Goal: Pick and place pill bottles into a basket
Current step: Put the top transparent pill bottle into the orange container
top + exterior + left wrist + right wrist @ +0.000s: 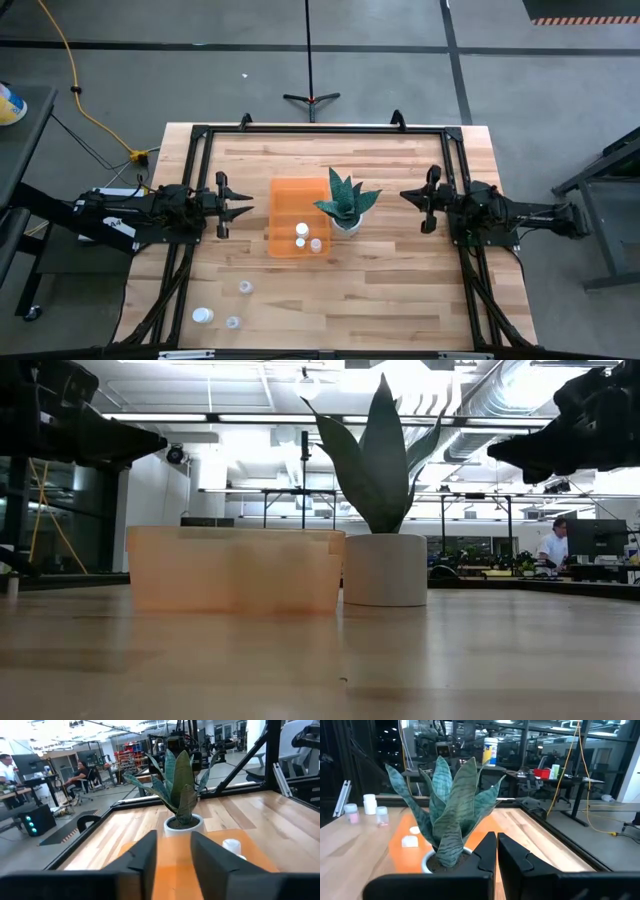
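Three pill bottles (301,237) are lying inside your orange basket (285,195) beside the plant (345,203); three more (245,288) are sitting on the table (400,290) nearer the left arm; your left gripper (242,205) is hovering part-open; your right gripper (406,194) is hovering nearly closed, empty.

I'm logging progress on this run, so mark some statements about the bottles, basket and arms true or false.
1. Three pill bottles lie in the orange basket. True.
2. No bottles remain outside the basket. False: three bottles stand on the table, near its front left corner.
3. The potted plant stands inside the basket. False: it stands beside it, on the right arm's side.
4. The left tool holds nothing. True: its fingers are open.
5. The right tool grips a bottle. False: it is empty, nearly closed.
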Controlling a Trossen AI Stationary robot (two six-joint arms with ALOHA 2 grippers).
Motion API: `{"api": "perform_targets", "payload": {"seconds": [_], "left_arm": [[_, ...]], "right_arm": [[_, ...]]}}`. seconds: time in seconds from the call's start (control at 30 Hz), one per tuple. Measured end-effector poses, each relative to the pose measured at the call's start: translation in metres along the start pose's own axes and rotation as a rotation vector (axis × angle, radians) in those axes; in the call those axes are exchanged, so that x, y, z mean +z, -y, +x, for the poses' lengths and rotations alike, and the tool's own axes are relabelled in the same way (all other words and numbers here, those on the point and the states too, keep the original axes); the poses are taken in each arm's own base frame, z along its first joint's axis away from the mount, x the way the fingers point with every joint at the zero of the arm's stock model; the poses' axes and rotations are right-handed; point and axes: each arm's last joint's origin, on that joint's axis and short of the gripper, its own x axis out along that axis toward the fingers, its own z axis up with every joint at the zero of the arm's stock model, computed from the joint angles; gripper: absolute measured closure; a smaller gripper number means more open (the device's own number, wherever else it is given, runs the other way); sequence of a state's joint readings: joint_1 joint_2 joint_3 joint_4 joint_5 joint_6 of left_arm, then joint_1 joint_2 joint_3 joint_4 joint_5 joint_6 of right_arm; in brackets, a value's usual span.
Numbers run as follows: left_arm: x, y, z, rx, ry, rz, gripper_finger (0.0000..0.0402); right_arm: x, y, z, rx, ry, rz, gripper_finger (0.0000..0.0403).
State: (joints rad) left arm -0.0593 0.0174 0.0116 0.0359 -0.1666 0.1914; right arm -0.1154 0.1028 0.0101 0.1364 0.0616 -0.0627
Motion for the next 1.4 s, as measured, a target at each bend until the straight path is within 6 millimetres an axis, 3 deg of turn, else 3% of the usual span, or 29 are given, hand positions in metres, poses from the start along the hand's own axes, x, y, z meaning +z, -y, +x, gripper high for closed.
{"api": "perform_targets", "payload": {"seconds": [0.1,0.23,0.47,0.63,0.77,0.93,1.03,1.2,1.4], "left_arm": [[0.003,-0.001,0.0,0.006,0.009,-0.007,0.0202],[0.025,-0.004,-0.003,-0.04,0.066,0.0,0.0166],[0.065,-0.007,0.002,-0.174,0.082,0.056,0.0161],[0.084,-0.005,0.027,-0.225,0.0,0.027,0.0168],[0.093,-0.002,0.052,-0.273,-0.162,0.018,0.0182],[0.111,0.003,0.073,-0.333,-0.457,-0.14,0.0202],[0.116,0.013,0.079,-0.352,-0.67,-0.235,0.0218],[0.128,0.039,0.087,-0.366,-0.872,-0.374,0.0242],[0.125,0.066,0.082,-0.373,-1.16,-0.59,0.0256]], "right_arm": [[-0.003,0.0,0.0,0.002,-0.028,0.036,0.0399],[-0.004,0.001,0.0,-0.031,-0.04,0.014,0.0402],[-0.005,0.004,0.0,-0.154,-0.06,0.008,0.04],[-0.007,0.007,-0.001,-0.251,-0.075,0.076,0.0399],[-0.008,0.007,-0.001,-0.265,-0.086,0.019,0.0396],[-0.008,0.007,-0.001,-0.258,-0.091,0.013,0.0401],[-0.008,0.007,-0.001,-0.257,-0.091,0.013,0.0402],[-0.008,0.007,-0.001,-0.265,-0.096,-0.02,0.0402],[-0.008,0.007,-0.001,-0.265,-0.097,-0.029,0.0402]]}}
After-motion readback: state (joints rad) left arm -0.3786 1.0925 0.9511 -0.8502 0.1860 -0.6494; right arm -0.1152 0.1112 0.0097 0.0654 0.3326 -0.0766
